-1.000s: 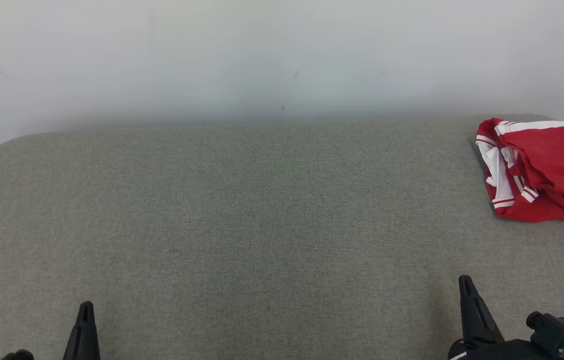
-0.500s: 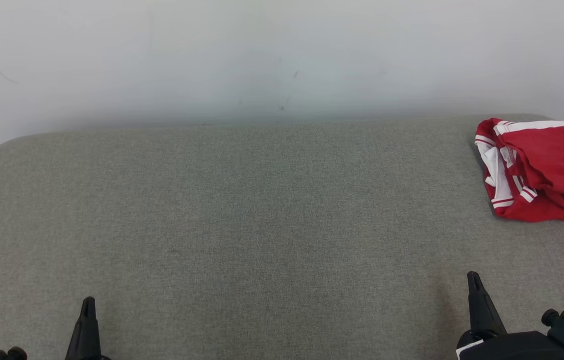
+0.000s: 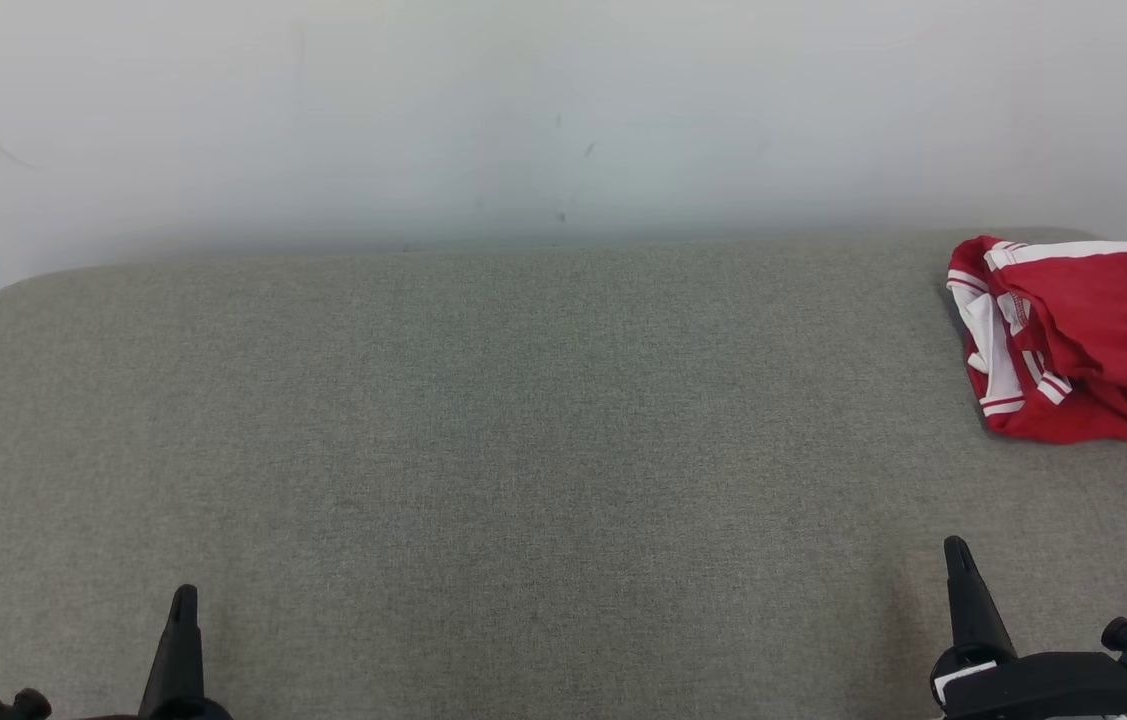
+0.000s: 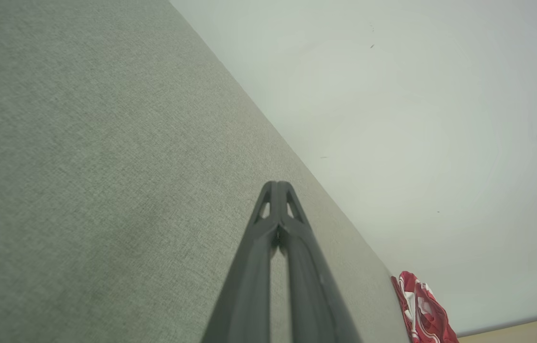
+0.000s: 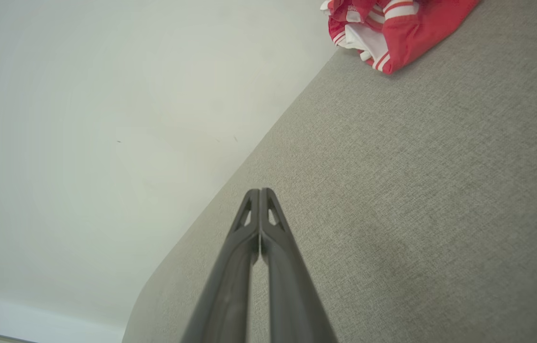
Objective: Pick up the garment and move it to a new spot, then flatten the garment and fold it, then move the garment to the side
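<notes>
Firstly, head view: the garment (image 3: 1083, 340) is shown bunched at the far right of the grey cushion (image 3: 523, 450), beyond the right gripper (image 3: 957, 550), which is judged nearer than the left gripper (image 3: 184, 598). Left wrist view: jaws are pressed together. Right wrist view: jaws likewise closed, garment ahead-right.

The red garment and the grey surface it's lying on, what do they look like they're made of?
Red garment: probably a thin, smooth sports knit, perhaps polyester; it crumples in soft folds with white striped trim. Grey surface: matte woven upholstery cloth, heathered, with a visible weave; its rounded corner hints at padding.
</notes>
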